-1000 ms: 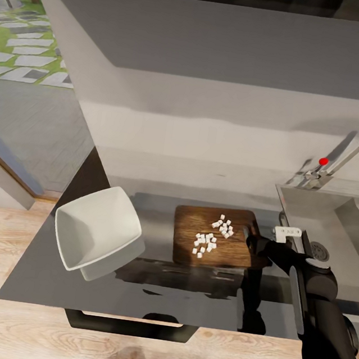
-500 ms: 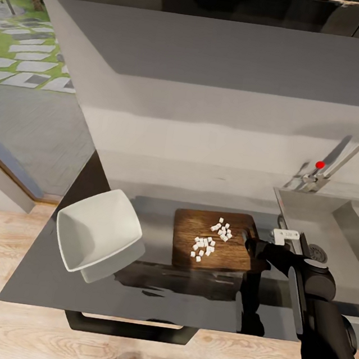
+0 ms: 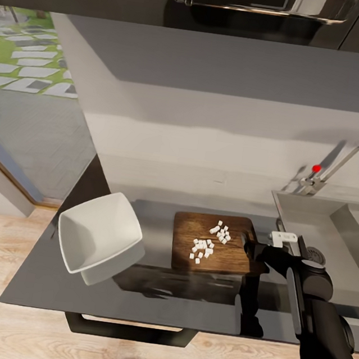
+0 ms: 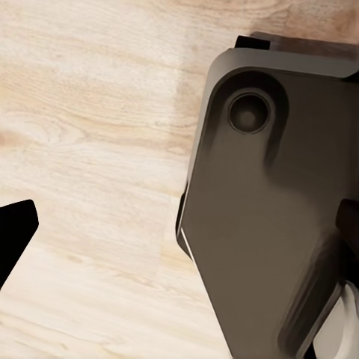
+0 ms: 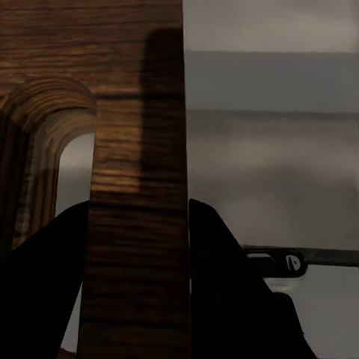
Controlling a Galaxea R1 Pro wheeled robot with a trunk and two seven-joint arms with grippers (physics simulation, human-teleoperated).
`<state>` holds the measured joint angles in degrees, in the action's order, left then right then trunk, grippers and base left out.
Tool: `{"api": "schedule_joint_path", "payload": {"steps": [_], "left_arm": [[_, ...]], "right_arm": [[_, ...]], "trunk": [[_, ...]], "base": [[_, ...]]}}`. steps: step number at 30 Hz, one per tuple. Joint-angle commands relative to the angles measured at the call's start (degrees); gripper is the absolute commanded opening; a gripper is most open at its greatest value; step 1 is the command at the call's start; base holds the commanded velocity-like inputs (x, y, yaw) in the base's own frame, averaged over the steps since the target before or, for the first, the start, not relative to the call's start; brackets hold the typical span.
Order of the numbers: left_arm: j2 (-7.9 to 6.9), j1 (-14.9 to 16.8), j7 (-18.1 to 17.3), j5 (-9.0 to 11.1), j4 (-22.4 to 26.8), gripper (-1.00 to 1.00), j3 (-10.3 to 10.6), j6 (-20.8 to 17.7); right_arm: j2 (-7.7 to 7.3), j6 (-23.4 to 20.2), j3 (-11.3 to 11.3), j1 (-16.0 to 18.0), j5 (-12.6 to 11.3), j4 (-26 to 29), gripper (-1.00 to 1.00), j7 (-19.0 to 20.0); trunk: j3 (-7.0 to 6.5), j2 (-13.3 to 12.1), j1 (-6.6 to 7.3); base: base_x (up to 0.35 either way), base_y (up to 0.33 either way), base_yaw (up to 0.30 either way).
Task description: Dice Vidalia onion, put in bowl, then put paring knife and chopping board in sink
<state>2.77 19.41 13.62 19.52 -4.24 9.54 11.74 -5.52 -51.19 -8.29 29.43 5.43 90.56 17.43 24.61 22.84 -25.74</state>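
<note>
The brown chopping board [image 3: 184, 254] lies on the dark countertop [image 3: 147, 297] with the diced onion [image 3: 208, 243] in two small heaps of white cubes on it. My right gripper [image 3: 248, 246] is shut on the board's right edge, beside the handle hole. In the right wrist view its black fingers [image 5: 224, 277] clamp the board's wooden edge [image 5: 138, 149]. The white bowl [image 3: 98, 237] stands left of the board, apart from it. In the left wrist view my left gripper [image 4: 179, 247] hangs open over the floor. The paring knife is out of view.
The steel sink [image 3: 310, 216] lies right of the board, with its chrome tap [image 3: 340, 164] and red dot behind it. Black upper cabinets [image 3: 259, 3] hang above. The pale wood floor [image 3: 0, 252] runs left of and in front of the counter.
The whole head view has slid downward, so the camera has tilted up and more of the upper cabinets shows. My right gripper stays shut on the board and the cubes have not moved on it.
</note>
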Motion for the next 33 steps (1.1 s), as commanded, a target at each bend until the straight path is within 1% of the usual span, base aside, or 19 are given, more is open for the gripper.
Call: {"api": "schedule_joint_path", "payload": {"steps": [1,33], "left_arm": [[0.05,0.1,0.1,0.4,-0.2,1.00,0.5,0.4],[0.05,0.1,0.1,0.4,-0.2,1.00,0.5,0.4]], "right_arm": [[-0.01,-0.2,0.0,0.0,0.8,-4.1,-1.00,0.6],[-0.01,-0.2,0.0,0.0,0.8,-4.1,-1.00,0.6]], "trunk": [[0.00,0.1,-0.04],[-2.88,0.1,-0.04]], "base": [[0.000,0.000,0.000],[0.000,0.000,0.000]]}}
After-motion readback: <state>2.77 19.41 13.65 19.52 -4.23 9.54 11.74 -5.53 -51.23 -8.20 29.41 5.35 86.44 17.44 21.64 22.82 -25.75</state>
